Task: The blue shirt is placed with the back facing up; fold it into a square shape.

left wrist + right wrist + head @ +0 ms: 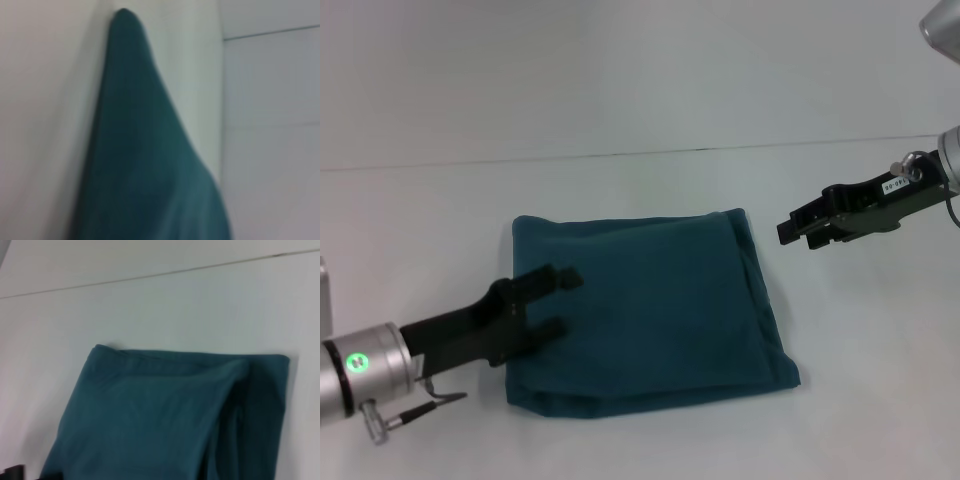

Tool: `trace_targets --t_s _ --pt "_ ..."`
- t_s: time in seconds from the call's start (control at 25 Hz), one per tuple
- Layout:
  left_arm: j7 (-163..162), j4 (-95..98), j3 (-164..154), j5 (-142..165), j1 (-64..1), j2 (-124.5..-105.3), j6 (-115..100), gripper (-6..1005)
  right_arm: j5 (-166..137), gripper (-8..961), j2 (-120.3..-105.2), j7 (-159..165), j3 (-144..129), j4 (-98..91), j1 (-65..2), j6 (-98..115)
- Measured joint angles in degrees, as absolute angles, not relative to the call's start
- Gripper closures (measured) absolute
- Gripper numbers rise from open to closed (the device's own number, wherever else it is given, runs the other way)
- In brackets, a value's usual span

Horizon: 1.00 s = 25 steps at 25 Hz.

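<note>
Lying mid-table, shirt is folded to a rough square, plain side up; soft cotton, stacked layers showing at its 3 o'clock edge. Left gripper sits over shirt's 9 o'clock edge, fingers spread, gripping nothing. Right gripper hangs off cloth at approx. 2 o'clock, empty; jaws part open. Table is smooth white w/ a thin seam.

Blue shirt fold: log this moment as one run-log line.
blue shirt: folded, roughly square, flat on table | left gripper: open, over shirt's left edge | right gripper: clear, right of shirt
</note>
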<state>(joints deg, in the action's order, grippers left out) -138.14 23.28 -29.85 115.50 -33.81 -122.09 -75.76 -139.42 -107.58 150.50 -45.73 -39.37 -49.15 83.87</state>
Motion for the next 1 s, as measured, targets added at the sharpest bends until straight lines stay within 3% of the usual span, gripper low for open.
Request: trace_targets --t_s 0.2,0.36,0.6,0.72,1.0 --pt "-133.3 29.7 -29.3 114.8 -32.4 -120.62 -87.7 108 -134.3 343 -107.71 144.7 -44.3 -39.4 -48.3 85.6" --pt "-120.6 36.7 -30.5 116.5 -29.4 -118.76 -96.7 106 -124.5 334 -108.72 135.6 -43.9 -38.9 -46.3 89.2" --pt "-105.5 44.3 -30.8 117.2 -24.8 -119.75 -102.0 104 -122.7 321 -111.56 127.8 -46.1 -38.1 -45.2 91.8" --pt "-101.6 44.6 -31.2 118.4 -24.3 -119.84 -102.2 106 -122.8 314 -112.14 122.2 -49.0 -38.2 -44.7 93.9" --pt "-100.0 45.0 -32.2 124.1 -25.2 -119.53 -102.4 110 -122.7 80 -112.66 114.0 -50.6 -38.6 -41.7 95.5"
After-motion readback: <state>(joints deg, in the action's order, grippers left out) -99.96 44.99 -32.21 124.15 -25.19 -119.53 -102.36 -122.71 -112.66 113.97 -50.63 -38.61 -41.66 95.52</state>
